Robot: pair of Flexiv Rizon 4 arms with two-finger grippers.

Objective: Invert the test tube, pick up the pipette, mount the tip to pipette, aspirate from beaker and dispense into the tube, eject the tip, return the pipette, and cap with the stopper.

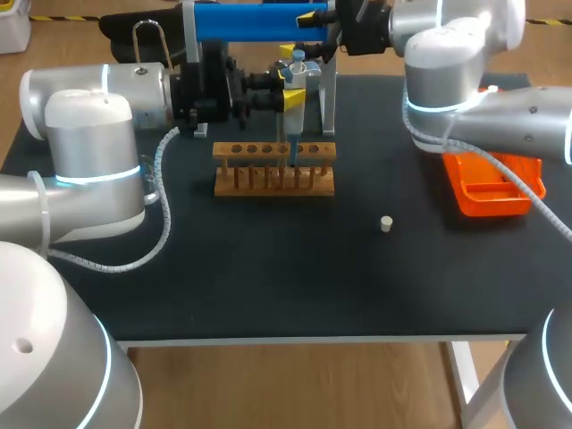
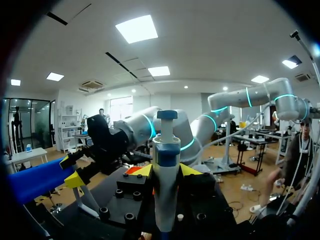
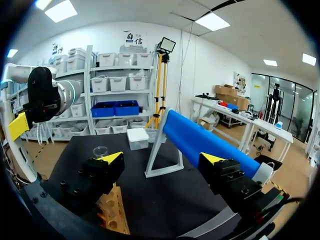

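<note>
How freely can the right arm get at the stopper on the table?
Probably yes: the stopper lies by itself on the table, and the right arm's fingers are open, holding nothing.

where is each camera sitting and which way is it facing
Head view: fixed above and behind the robot, looking down on the black table; left arm and right arm come in from its sides, left hand holding the pipette at the wooden rack.
Left wrist view: on the left wrist, looking out past the gripped pipette toward the right arm.
Right wrist view: on the right wrist, looking over the open right hand toward the left arm.
Shared: all three show the blue cylinder.
</note>
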